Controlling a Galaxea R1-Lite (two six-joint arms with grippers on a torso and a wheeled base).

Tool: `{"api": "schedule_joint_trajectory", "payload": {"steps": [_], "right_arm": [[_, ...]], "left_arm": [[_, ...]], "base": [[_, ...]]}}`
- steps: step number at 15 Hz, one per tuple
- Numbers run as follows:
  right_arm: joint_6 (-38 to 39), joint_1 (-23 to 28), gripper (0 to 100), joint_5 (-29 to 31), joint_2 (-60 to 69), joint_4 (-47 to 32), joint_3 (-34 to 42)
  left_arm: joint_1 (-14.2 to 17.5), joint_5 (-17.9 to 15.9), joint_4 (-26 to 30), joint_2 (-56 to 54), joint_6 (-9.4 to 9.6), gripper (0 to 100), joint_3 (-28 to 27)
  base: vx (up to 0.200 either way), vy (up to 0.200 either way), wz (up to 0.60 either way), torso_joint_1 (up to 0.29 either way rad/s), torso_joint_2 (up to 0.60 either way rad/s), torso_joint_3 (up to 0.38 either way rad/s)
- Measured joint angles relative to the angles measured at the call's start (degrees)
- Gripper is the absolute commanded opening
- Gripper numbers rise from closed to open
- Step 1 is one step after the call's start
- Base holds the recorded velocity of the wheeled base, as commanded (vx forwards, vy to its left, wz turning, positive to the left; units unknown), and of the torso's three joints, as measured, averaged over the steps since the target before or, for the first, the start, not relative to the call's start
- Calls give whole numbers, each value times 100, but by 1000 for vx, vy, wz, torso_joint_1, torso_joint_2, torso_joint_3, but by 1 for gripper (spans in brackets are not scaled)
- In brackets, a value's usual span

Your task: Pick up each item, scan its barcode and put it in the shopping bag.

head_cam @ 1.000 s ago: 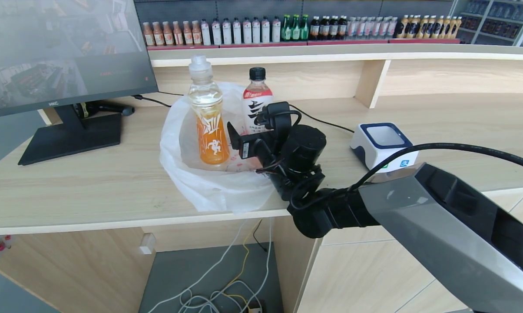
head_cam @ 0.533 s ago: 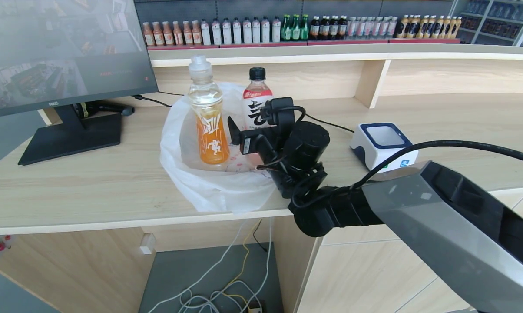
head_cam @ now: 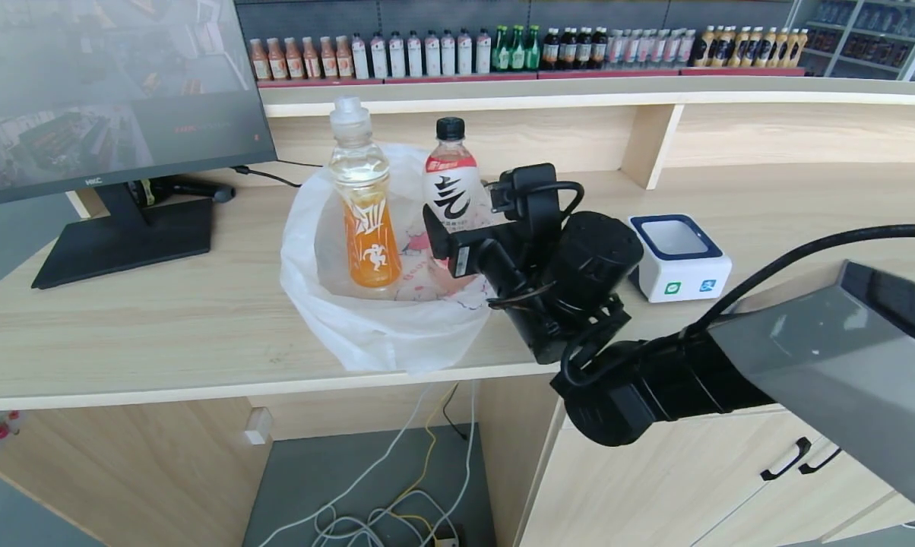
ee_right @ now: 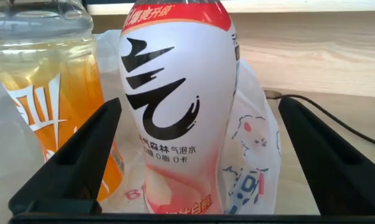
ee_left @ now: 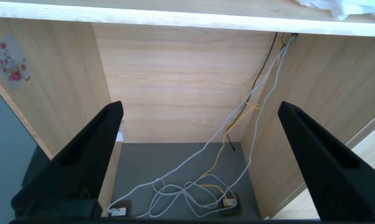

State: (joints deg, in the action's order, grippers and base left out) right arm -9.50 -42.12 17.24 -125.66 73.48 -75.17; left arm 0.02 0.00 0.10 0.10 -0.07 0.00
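Light wooden shop counter (head_cam: 161,327), both bottles standing in the translucent white plastic shopping bag (head_cam: 381,334).
The clear bottle of orange drink (head_cam: 366,220) and the white-labelled bottle with a black cap (head_cam: 451,194) stand upright, side by side, inside the bag. The right gripper (ee_right: 200,124) hovers at the bag's right rim, jaws spread wide and empty, facing the white-labelled bottle. A white, blue-rimmed scanner box (head_cam: 678,258) sits nearby. The left gripper (ee_left: 200,109) hangs below the counter edge, jaws likewise spread.
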Motion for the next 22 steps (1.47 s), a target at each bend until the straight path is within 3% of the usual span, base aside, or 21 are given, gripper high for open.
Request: {"api": "schedule_joint_trajectory", "payload": {"steps": [6,10,15,19,22], "right_arm": [[187,34,100,27,1908,532,2605],[446,185,100,-497,3095,789,4152],[463,213,100,-534,3917,1128,5339],[633,325,100,-525,4151,1197,5516],[641,590,100,-528,4190,1207,5595]], "left_arm": [[0,0,0,0,0,100,0],[0,0,0,0,-2,100,0],[-2,0,-2,0,-2,100,0],[2,0,0,0,2,100,0],[5,0,-5,0,-15,100,0]], "base": [[0,0,0,0,0,0],[0,0,0,0,0,0],[0,0,0,0,0,0],[0,0,0,0,0,0],[0,-200,0,-6,-4,5]]}}
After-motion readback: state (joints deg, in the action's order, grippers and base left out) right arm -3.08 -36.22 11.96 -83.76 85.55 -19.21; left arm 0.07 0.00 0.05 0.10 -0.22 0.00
